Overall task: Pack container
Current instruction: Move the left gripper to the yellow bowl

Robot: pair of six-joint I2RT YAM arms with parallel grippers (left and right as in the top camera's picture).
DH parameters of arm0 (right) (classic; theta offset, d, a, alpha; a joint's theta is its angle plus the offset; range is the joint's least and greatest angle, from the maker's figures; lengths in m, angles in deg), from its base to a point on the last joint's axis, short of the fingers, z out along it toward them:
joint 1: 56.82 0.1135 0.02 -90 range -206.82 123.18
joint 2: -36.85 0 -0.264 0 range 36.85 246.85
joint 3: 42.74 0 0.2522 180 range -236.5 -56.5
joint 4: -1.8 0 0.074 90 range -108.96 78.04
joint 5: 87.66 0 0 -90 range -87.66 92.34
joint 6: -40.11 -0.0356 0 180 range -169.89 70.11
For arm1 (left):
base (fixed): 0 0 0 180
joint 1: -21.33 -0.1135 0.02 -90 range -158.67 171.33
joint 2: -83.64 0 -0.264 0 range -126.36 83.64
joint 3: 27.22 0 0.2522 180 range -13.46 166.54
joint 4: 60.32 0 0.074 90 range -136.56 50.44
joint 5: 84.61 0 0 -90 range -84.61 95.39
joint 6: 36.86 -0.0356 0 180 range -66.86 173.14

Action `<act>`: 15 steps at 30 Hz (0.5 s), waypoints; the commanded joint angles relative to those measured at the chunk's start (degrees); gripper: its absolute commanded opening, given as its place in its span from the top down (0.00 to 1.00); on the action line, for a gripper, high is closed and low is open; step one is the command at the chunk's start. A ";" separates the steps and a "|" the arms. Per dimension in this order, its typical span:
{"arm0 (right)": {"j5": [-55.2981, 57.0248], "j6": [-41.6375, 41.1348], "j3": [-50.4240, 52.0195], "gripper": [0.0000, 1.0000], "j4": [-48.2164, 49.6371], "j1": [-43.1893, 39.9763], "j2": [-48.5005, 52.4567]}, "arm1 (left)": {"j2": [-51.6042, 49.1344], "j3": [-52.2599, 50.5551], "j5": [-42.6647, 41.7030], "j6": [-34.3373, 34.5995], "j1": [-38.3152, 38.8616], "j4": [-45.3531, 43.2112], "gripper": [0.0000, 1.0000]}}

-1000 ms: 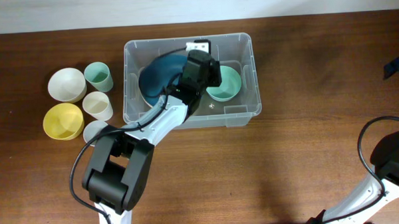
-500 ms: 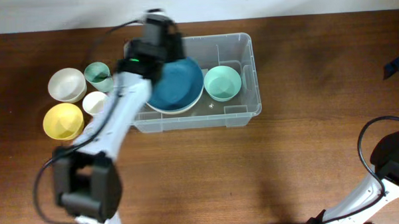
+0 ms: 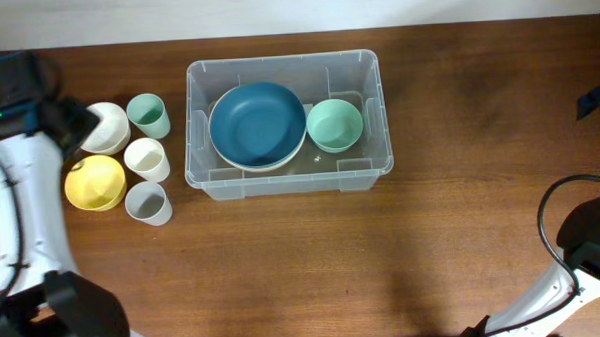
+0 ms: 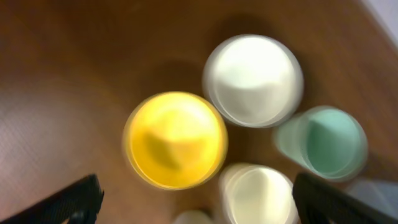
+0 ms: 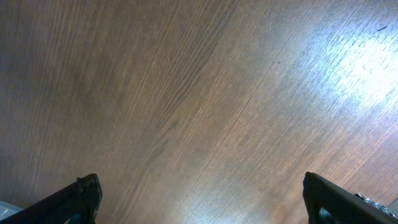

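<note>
The container [image 3: 280, 179] is a large clear bin at the table's middle back. In it a dark blue bowl [image 3: 256, 125] rests on a white dish, with a mint bowl [image 3: 334, 124] to its right. My left gripper [image 3: 70, 124] is open and empty, left of the bin and above the loose dishes. In the left wrist view its fingers [image 4: 205, 202] spread wide over a yellow bowl [image 4: 176, 139], a white bowl [image 4: 254, 79], a green cup [image 4: 326, 143] and a cream cup [image 4: 258, 196]. My right gripper [image 5: 205, 196] is open and empty over bare wood.
Left of the bin stand a white bowl [image 3: 103, 127], a green cup [image 3: 149, 116], a cream cup [image 3: 147, 159], a yellow bowl [image 3: 94, 182] and a grey cup [image 3: 148, 203]. The right arm's base [image 3: 588, 248] sits at the bottom edge, right of the middle.
My left arm has pulled out of the bin and swung far left over the loose bowls and cups. The blue bowl now lies in the bin. The right arm has not moved.
</note>
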 commanded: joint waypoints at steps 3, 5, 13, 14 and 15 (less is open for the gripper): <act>0.92 0.39 0.31 0.01 0.02 -0.13 -1.07 | -1.70 -7.52 -9.99 4.42 -7.10 -1.53 0.00; 0.92 0.39 0.31 0.01 0.02 -0.13 -1.07 | -1.70 -11.32 -10.71 4.42 -8.66 -3.82 0.01; 0.92 0.39 0.31 0.01 0.02 -0.13 -1.07 | -1.81 -24.04 -11.15 4.66 -10.12 -13.88 0.01; 0.92 0.39 0.31 0.01 0.02 -0.13 -1.07 | -1.86 -24.98 -11.41 5.07 -10.12 -14.75 0.01; 0.92 0.39 0.31 0.01 0.02 -0.13 -1.07 | -1.92 -25.75 -11.58 5.81 -10.12 -15.43 0.01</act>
